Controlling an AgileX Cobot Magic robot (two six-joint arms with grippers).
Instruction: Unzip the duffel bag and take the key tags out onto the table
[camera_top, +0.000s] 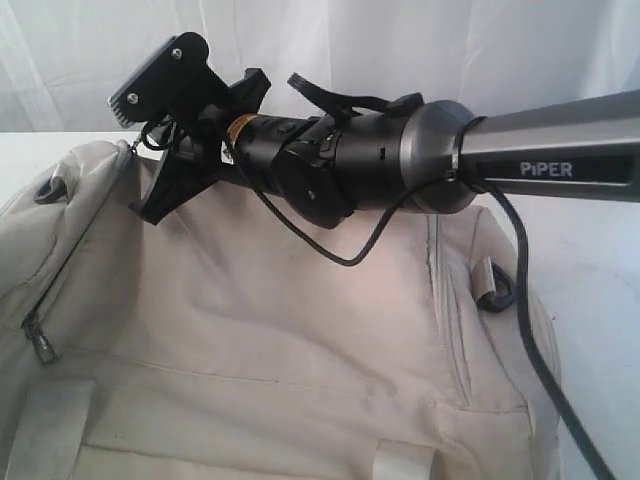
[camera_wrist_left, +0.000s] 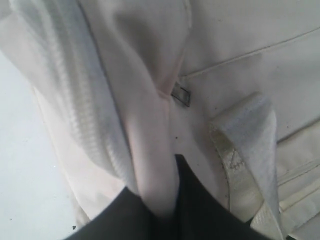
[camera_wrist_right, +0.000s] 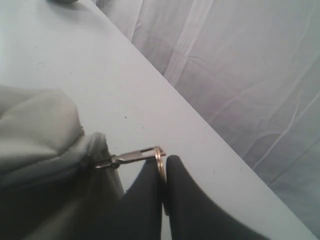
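Both grippers are clamped onto the duffel bag (camera_top: 300, 330), which lies on the white table (camera_top: 600, 310) and fills the lower part of the exterior view. The right arm (camera_top: 540, 150) reaches in from the right, crosses above the bag and ends at the bag's far left end.

In its wrist view the right gripper (camera_wrist_right: 164, 164) has its jaws closed on a thin metal ring (camera_wrist_right: 159, 159), pinched between the two dark fingertips. The ring hangs on a slim metal zipper pull (camera_wrist_right: 131, 156) that sticks out of the bunched fabric at the bag's end, above the bare table. A pale curtain (camera_wrist_right: 240, 75) hangs behind the table's edge.

The left gripper (camera_wrist_left: 157, 200) shows only in its own wrist view, where its jaws are closed on a fold of the cream fabric that rises between the dark fingers (camera_wrist_left: 205, 210). Just beside that fold lies a webbing strap (camera_wrist_left: 250, 145) stitched to the bag's side.

In the exterior view a second pull (camera_top: 42, 347) hangs at the low end of a slanted zipper line on the bag's left side. A black cable (camera_top: 535, 350) trails from the arm over the bag's right end.
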